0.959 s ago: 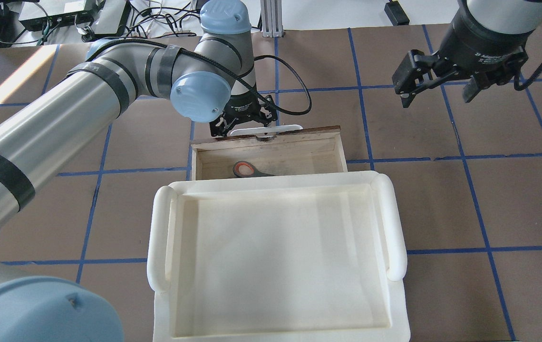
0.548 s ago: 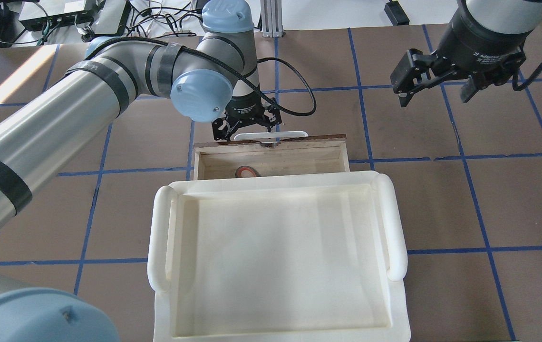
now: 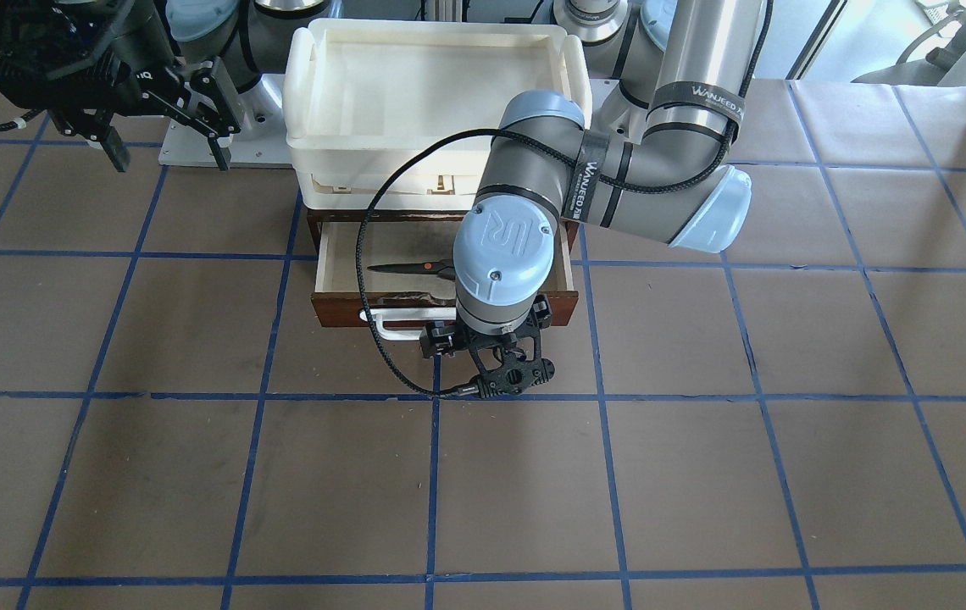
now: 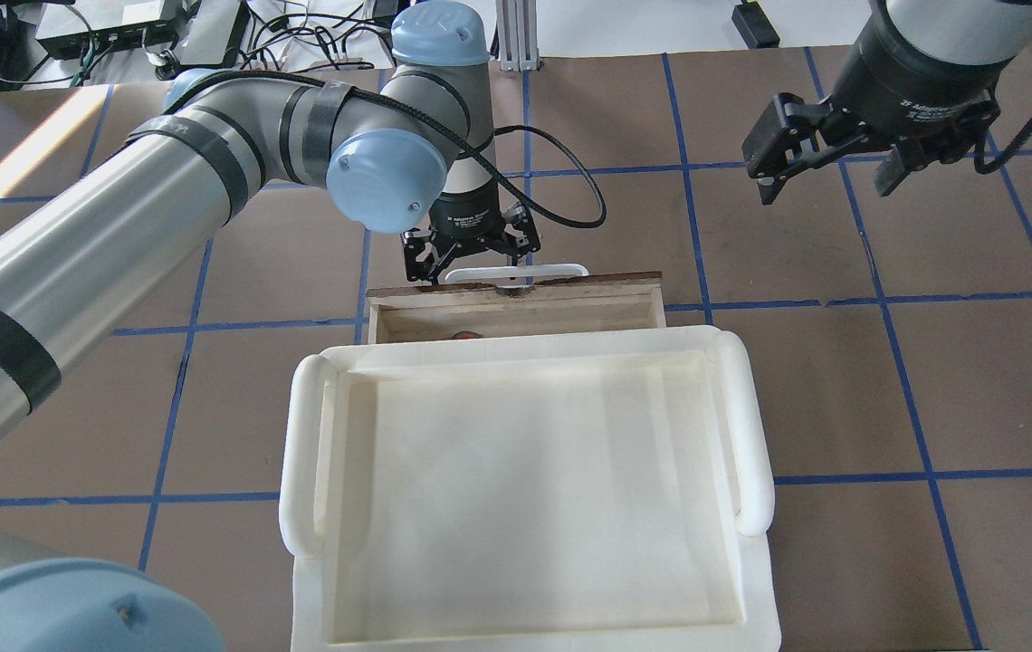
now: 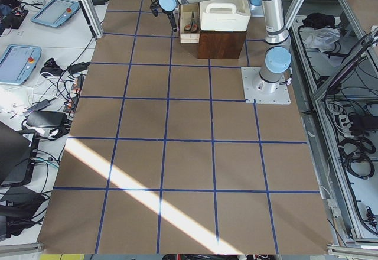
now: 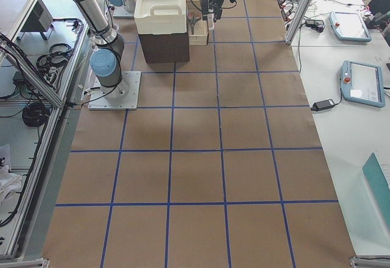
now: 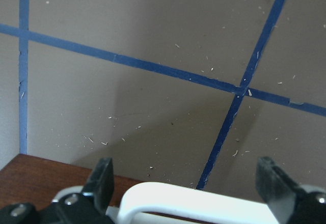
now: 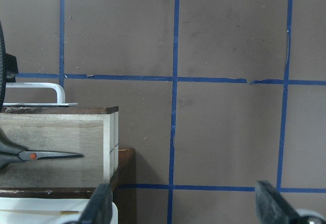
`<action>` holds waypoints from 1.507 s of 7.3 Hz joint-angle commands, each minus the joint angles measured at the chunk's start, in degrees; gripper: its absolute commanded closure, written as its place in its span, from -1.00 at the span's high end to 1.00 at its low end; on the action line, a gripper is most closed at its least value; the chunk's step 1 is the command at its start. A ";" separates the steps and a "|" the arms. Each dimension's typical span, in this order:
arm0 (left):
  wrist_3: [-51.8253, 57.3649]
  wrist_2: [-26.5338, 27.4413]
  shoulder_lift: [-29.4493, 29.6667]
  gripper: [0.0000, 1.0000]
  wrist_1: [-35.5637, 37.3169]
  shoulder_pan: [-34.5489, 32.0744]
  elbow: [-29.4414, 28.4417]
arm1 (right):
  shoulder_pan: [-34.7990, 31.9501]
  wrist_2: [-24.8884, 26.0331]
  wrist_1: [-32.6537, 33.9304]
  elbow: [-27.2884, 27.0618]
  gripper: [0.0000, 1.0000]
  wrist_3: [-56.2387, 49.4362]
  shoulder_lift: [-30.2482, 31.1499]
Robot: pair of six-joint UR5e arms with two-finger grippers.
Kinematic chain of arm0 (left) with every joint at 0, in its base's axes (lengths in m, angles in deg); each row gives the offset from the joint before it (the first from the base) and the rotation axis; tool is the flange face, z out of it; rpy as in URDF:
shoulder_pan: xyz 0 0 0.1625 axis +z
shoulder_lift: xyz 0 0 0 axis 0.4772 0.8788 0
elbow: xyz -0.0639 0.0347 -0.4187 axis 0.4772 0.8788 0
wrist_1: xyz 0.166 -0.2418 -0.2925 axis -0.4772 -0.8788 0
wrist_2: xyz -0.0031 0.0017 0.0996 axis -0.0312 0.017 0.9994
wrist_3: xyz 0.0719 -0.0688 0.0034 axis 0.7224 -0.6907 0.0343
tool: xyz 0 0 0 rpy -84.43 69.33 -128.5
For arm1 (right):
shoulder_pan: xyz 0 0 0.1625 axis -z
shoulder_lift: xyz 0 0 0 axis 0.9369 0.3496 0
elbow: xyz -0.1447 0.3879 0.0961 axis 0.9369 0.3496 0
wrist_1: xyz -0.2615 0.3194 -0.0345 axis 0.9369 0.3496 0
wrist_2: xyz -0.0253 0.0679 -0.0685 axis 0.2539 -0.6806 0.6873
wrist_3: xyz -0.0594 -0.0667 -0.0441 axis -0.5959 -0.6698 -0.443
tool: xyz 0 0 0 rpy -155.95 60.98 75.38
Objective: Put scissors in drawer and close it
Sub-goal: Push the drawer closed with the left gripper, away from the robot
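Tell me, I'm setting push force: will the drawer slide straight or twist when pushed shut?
Likely rigid: the drawer is wooden. The left hand sits off-centre at the handle, so it may skew. Loose scissors inside may slide.

"WANJEED" runs in white along two black bands (image 3: 695, 89) wrapped on the left arm (image 3: 707, 42). A "UR" logo marks that arm's blue wrist cap (image 3: 504, 235). White print sits on the right end effector (image 4: 826, 172); it is too small to read.

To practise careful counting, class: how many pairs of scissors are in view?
1. The scissors lie in the part-open drawer, blades pointing to the robot's right; the left arm covers their handles. More could be hidden deeper inside.
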 commanded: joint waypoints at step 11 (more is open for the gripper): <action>-0.09 -0.39 -0.08 1.00 -14.75 -3.02 0.56 | 0.00 0.15 -0.26 0.00 1.00 -0.61 0.00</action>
